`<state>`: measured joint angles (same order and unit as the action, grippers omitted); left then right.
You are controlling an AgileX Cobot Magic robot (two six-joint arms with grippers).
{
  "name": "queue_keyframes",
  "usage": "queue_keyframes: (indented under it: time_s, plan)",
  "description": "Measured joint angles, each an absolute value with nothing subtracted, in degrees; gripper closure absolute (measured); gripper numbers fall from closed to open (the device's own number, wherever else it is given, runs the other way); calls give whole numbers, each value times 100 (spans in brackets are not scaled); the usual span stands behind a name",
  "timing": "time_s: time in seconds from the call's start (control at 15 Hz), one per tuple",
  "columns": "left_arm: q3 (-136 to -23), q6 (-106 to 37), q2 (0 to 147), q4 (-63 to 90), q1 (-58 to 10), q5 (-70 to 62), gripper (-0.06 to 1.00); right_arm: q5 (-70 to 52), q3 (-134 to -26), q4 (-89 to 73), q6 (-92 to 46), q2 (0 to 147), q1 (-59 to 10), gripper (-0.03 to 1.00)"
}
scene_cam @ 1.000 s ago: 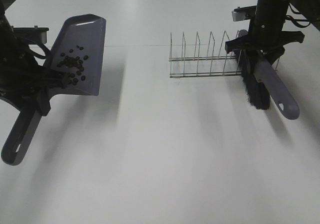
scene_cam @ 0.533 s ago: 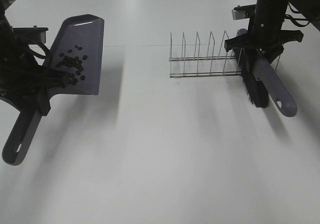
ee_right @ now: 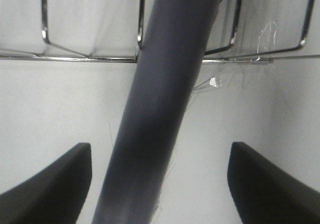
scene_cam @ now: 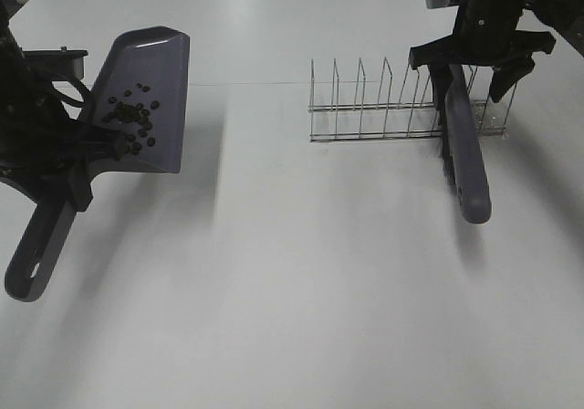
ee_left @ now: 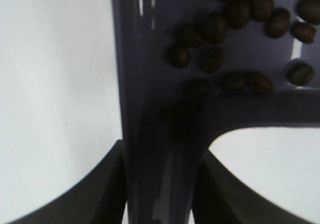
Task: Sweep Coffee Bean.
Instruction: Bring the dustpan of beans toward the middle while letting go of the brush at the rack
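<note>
Nearest, held above the desk [scene_cam: 292, 318], was the long handle of the dustpan [scene_cam: 167, 57], trailing toward the front edge. The left gripper [scene_cam: 84, 152] was clamped on that handle just behind the scoop, a hold that probably served to keep the tray steady. The coffee bean [scene_cam: 133, 119] cluster lay inside the pan toward its handle end, apart from the open lip, so nothing looked likely to roll out. No beans showed on the desk itself, so the sweeping seemed done.

Farther back on the right, the brush [scene_cam: 463, 149] sat at the end of the wire rack [scene_cam: 365, 110], handle pointing forward. Whether its bristles touched the desk or hung on the wires I could not tell. Above it the right gripper [scene_cam: 473, 62] stood wide, its fingers [ee_right: 47, 184] clear of the handle on both sides and gripping nothing. That suited a brush parked at the rack.
</note>
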<state>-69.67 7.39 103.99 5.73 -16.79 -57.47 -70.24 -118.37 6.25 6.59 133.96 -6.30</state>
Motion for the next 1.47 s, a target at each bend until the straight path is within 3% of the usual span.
queue_keyframes:
  time_s: [0.53, 0.93, 1.2, 1.47]
  plan:
    - [-6967, 865, 10795, 974, -1679, -5552, 62, -6984, -11333, 435, 413, 11952, -630, 31]
    - [-7151, 859, 11585, 1043, -1679, -5306, 62, -6984, -9328, 430, 246, 9981, -630, 31]
    - [-7895, 859, 12215, 1152, -1679, -5340, 62, -6996, -7809, 407, 235, 8308, -630, 31]
    - [-7976, 859, 12490, 1203, -1679, -5283, 62, -7002, -7087, 332, 218, 7242, -630, 31]
